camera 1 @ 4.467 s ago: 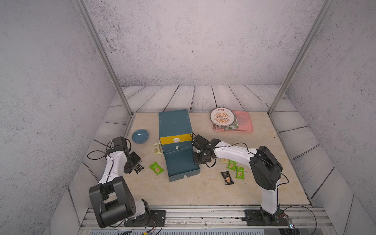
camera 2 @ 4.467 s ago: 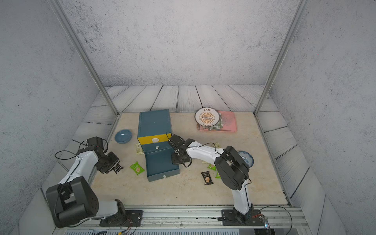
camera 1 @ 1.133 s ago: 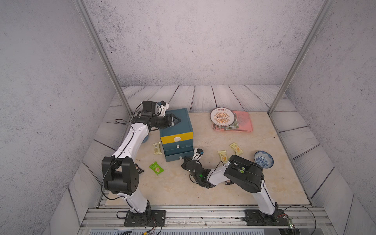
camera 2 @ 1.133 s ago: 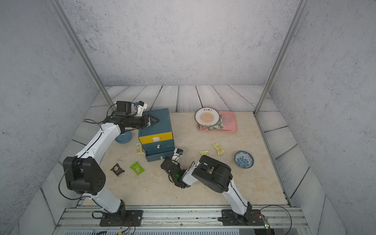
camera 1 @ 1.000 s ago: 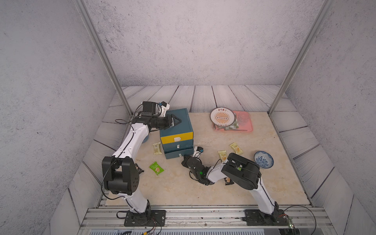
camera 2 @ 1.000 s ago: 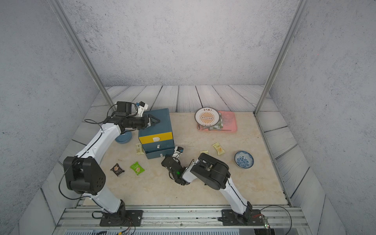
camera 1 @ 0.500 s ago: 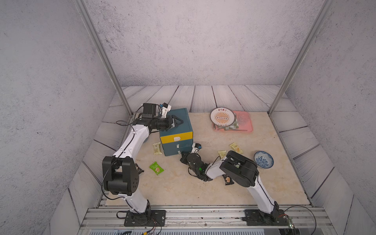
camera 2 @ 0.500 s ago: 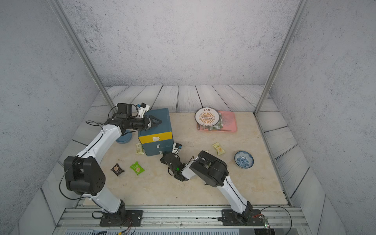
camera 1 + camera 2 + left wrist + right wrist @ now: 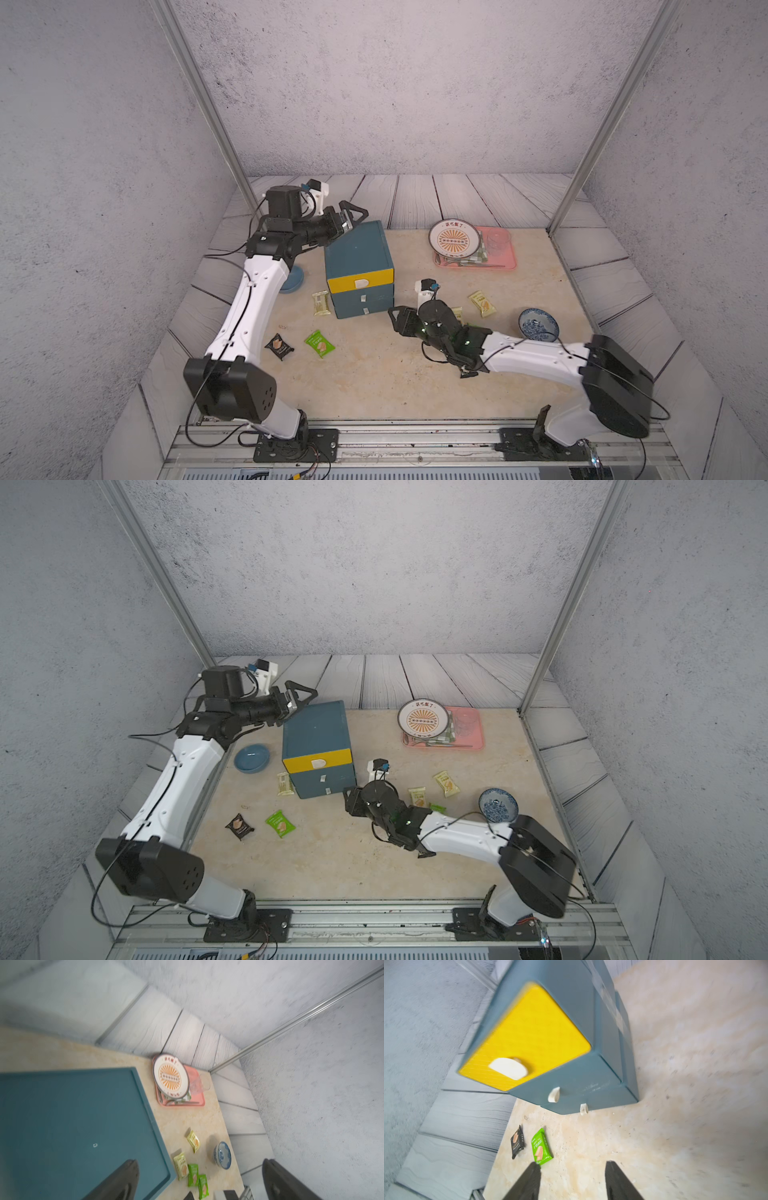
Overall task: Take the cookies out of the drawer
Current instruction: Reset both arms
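Since earlier, the bottom drawer (image 9: 353, 311) of the teal plastic cabinet (image 9: 357, 249) had closed. Both the left gripper (image 9: 199, 1160) and the right gripper (image 9: 572, 1162) gaped empty. Small wrapped cookies (image 9: 319, 344) lay scattered on the beige tabletop (image 9: 374, 386) either side.

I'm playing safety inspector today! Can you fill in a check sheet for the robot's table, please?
Surface: beige table.
Job's things: drawer unit, every drawer shut; cookies lie outside it: pale yellow cookie, black cookie, green cookie, second pale yellow cookie.
Clutter: pink tray holding a plate; blue bowl; patterned bowl.
Grippers: left gripper open by the drawer unit's back corner; right gripper open, empty.
Cables: black cable along each arm.
Surroundings: grey walls, metal posts.
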`<state>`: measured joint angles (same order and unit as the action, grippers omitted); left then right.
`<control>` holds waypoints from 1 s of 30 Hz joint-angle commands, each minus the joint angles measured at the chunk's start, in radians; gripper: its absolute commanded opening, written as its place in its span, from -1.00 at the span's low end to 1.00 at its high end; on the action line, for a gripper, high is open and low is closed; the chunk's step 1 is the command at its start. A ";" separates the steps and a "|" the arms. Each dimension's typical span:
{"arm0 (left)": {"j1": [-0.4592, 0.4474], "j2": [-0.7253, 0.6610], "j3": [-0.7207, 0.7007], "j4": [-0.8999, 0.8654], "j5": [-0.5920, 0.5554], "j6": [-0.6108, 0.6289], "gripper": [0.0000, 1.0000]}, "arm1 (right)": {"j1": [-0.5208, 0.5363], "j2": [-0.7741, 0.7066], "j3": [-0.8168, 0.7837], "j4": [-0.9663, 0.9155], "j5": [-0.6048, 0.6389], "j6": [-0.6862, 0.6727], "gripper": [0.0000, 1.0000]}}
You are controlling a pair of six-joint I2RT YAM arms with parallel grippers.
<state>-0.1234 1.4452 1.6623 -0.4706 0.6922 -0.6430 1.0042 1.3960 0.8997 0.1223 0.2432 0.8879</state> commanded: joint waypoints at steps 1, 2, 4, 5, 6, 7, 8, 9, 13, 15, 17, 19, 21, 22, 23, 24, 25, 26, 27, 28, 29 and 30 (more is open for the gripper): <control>0.012 -0.152 -0.002 -0.070 -0.267 0.039 0.97 | -0.013 -0.172 0.021 -0.531 0.190 -0.191 0.49; 0.018 -0.207 -0.044 -0.111 -0.371 0.060 0.97 | -0.030 -0.237 0.017 -0.600 0.249 -0.228 0.63; 0.048 -0.305 -0.164 -0.156 -0.512 0.077 0.97 | -0.086 -0.356 -0.020 -0.656 0.323 -0.311 0.82; 0.075 -0.343 -0.230 -0.165 -0.561 0.072 0.97 | -0.129 -0.404 -0.039 -0.672 0.339 -0.342 0.92; 0.099 -0.383 -0.323 -0.163 -0.620 0.076 0.97 | -0.193 -0.458 -0.066 -0.683 0.350 -0.368 0.98; 0.115 -0.434 -0.434 -0.135 -0.699 0.086 0.97 | -0.265 -0.506 -0.096 -0.685 0.353 -0.390 0.98; 0.129 -0.472 -0.527 -0.109 -0.757 0.089 0.97 | -0.326 -0.541 -0.126 -0.673 0.345 -0.412 0.98; 0.157 -0.514 -0.628 -0.075 -0.806 0.091 0.97 | -0.396 -0.579 -0.171 -0.635 0.330 -0.452 0.98; 0.182 -0.627 -0.978 0.181 -0.925 0.207 0.97 | -0.645 -0.637 -0.338 -0.445 0.258 -0.566 0.98; 0.180 -0.659 -1.115 0.336 -0.960 0.278 0.97 | -0.734 -0.617 -0.436 -0.287 0.236 -0.615 0.98; 0.182 -0.661 -1.218 0.494 -0.976 0.344 0.97 | -0.814 -0.569 -0.480 -0.161 0.190 -0.617 0.98; 0.182 -0.605 -1.299 0.664 -0.986 0.387 0.97 | -0.862 -0.482 -0.466 -0.086 0.178 -0.616 0.98; 0.181 -0.496 -1.335 0.785 -0.996 0.397 0.97 | -0.870 -0.375 -0.477 0.068 0.152 -0.664 0.98; 0.181 -0.429 -1.327 0.815 -0.997 0.392 0.97 | -0.869 -0.312 -0.475 0.128 0.143 -0.682 0.98; 0.181 -0.366 -1.319 0.864 -0.983 0.395 0.97 | -0.870 -0.255 -0.471 0.193 0.131 -0.705 0.98; 0.180 -0.290 -1.315 0.932 -0.970 0.403 0.97 | -0.870 -0.190 -0.460 0.244 0.129 -0.733 0.98; 0.179 -0.219 -1.310 1.013 -0.960 0.413 0.97 | -0.869 -0.132 -0.452 0.288 0.148 -0.740 0.98; 0.177 -0.165 -1.295 1.062 -0.975 0.413 0.97 | -0.870 -0.091 -0.462 0.358 0.163 -0.748 0.98; 0.177 -0.124 -1.267 1.078 -0.965 0.430 0.97 | -0.871 -0.053 -0.469 0.450 0.182 -0.758 0.98; 0.177 -0.076 -1.239 1.109 -0.942 0.462 0.97 | -0.873 -0.026 -0.456 0.478 0.163 -0.795 0.98; 0.179 -0.024 -1.202 1.076 -0.924 0.469 0.97 | -0.873 -0.004 -0.436 0.472 0.150 -0.823 0.98; 0.172 0.019 -1.169 1.082 -0.905 0.494 0.97 | -0.876 0.029 -0.444 0.533 0.132 -0.847 0.98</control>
<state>0.0540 1.3888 0.4076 0.4561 -0.2459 -0.2234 0.1345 1.3872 0.4332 0.4397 0.4023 0.1345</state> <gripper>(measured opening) 0.988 0.990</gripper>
